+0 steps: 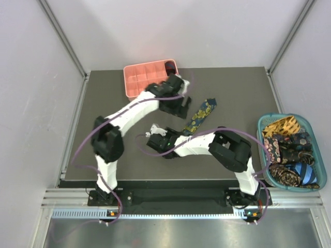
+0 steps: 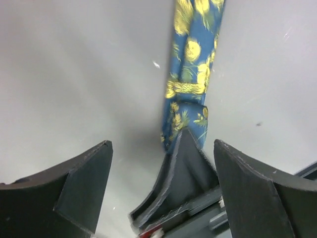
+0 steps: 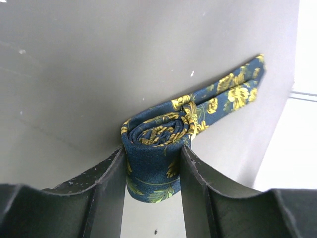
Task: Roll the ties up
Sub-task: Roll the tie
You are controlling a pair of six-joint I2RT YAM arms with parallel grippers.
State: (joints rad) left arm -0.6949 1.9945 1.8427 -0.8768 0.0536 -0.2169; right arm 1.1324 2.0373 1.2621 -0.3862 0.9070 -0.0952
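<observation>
- The right gripper (image 3: 152, 148) clamps the rolled end of a navy tie (image 3: 159, 130) with yellow flowers, one dark finger pressed against each side of the coil.
- The unrolled part of the tie lies flat near the middle of the dark table (image 1: 103, 103) and runs toward the far right, ending in its wide pointed tip.
- The left gripper (image 2: 162, 144) hangs over the same tie with its jaws spread wide and nothing between them. The flowered strip stretches away ahead of it, a yellow keeper loop crossing its back.
- In the left wrist view, a dark finger (image 2: 181, 183), apparently the right gripper's, rises between the left fingers and hides the coil.
- From above, the right arm (image 1: 199, 143) folds leftward across the near end of the tie, so the coil itself cannot be seen there.
- The left arm (image 1: 129, 111) reaches to the far side of the table, and its wrist covers the near right corner of a salmon-pink grid tray (image 1: 139, 77).
- A dark coil (image 1: 169, 66) sits in the tray's far right compartment.
- At the table's right edge, well apart from both grippers, a teal basket (image 1: 316, 129) holds a heap of other ties (image 1: 292, 147): gold-striped, dark patterned and blue-striped.
- Purple cables (image 1: 83, 147) loop beside both arms.
</observation>
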